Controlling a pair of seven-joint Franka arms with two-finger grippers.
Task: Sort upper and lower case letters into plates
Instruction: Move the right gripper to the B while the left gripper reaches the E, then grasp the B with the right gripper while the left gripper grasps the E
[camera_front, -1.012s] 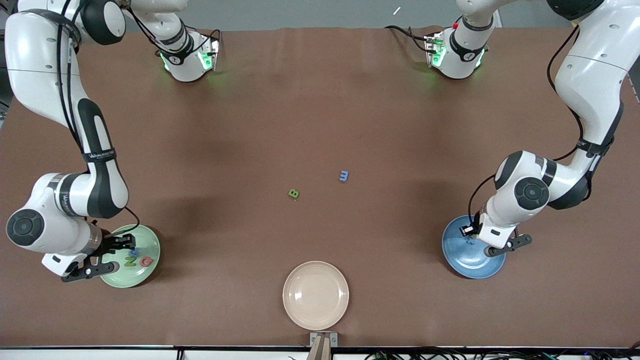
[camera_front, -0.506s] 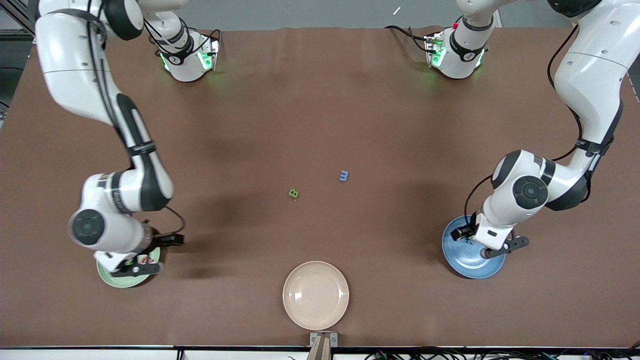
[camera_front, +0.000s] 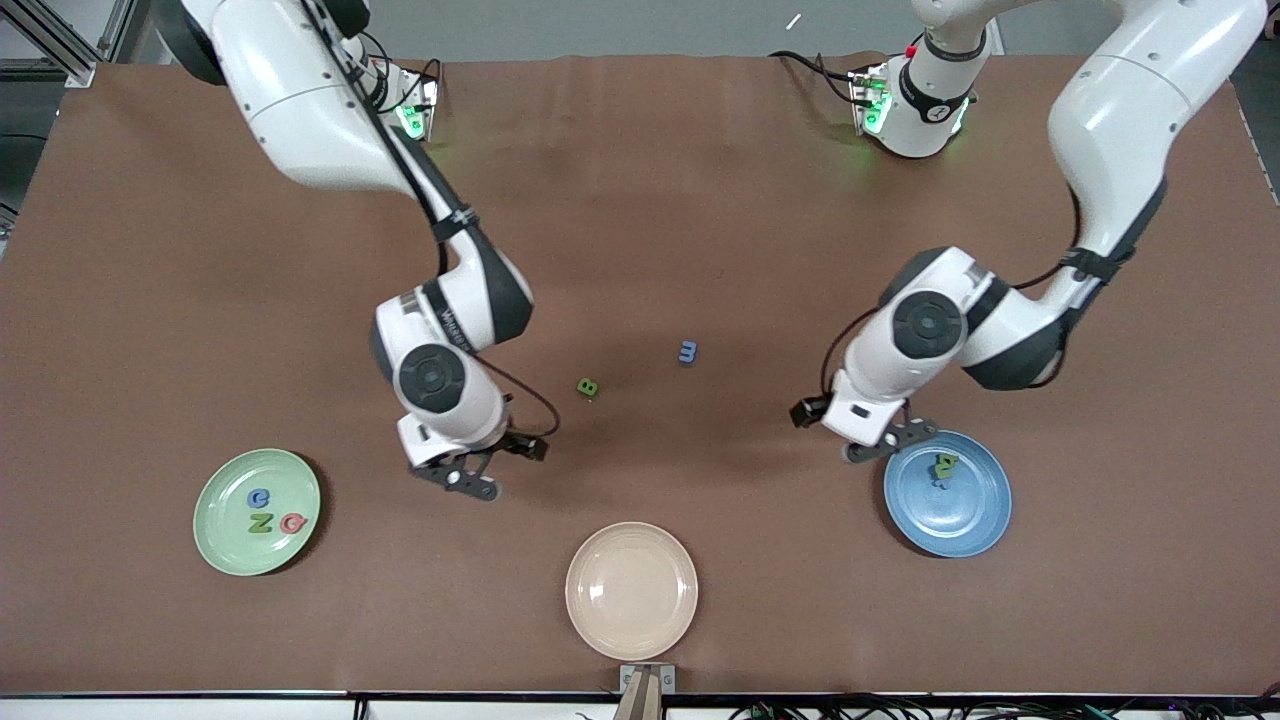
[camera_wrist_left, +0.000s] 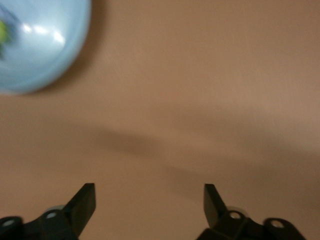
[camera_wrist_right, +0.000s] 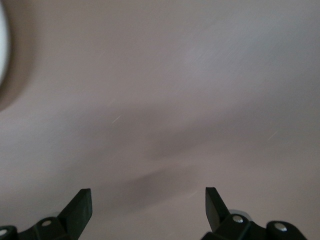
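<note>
Plates for the sorting lie along the camera-side part of the brown table (camera_front: 640, 200) in the front view: the mint green plate (camera_front: 225, 530) toward the right arm's end, the blue plate (camera_front: 965, 520) toward the left arm's end, and a cream plate (camera_front: 631, 590) between them, nearest the camera. The green plate holds three letters, a blue one (camera_front: 259, 497), a green one (camera_front: 261, 522) and a red one (camera_front: 292, 523). The blue plate holds a green letter (camera_front: 945, 464) with a blue letter just beside it. Two letters lie loose on the table, farther from the camera than the plates: a green B (camera_front: 588, 387) and a blue letter (camera_front: 687, 351). The right gripper (camera_front: 470, 478) hangs over bare table, between the green plate and the green B, well apart from the green plate. The left gripper (camera_front: 885, 440) hangs over the table just beside the blue plate's rim, on the side toward the loose letters.

In the left wrist view, the left gripper (camera_wrist_left: 149, 202) has its fingers (camera_wrist_left: 84, 202) spread wide with nothing between them, bare table beneath. The blue plate (camera_wrist_left: 45, 55) fills one corner, a blurred green letter on it.

In the right wrist view, the right gripper (camera_wrist_right: 148, 206) is likewise spread wide and empty over bare table; a pale curved edge (camera_wrist_right: 3, 50) shows at the picture's border, too little to identify.
</note>
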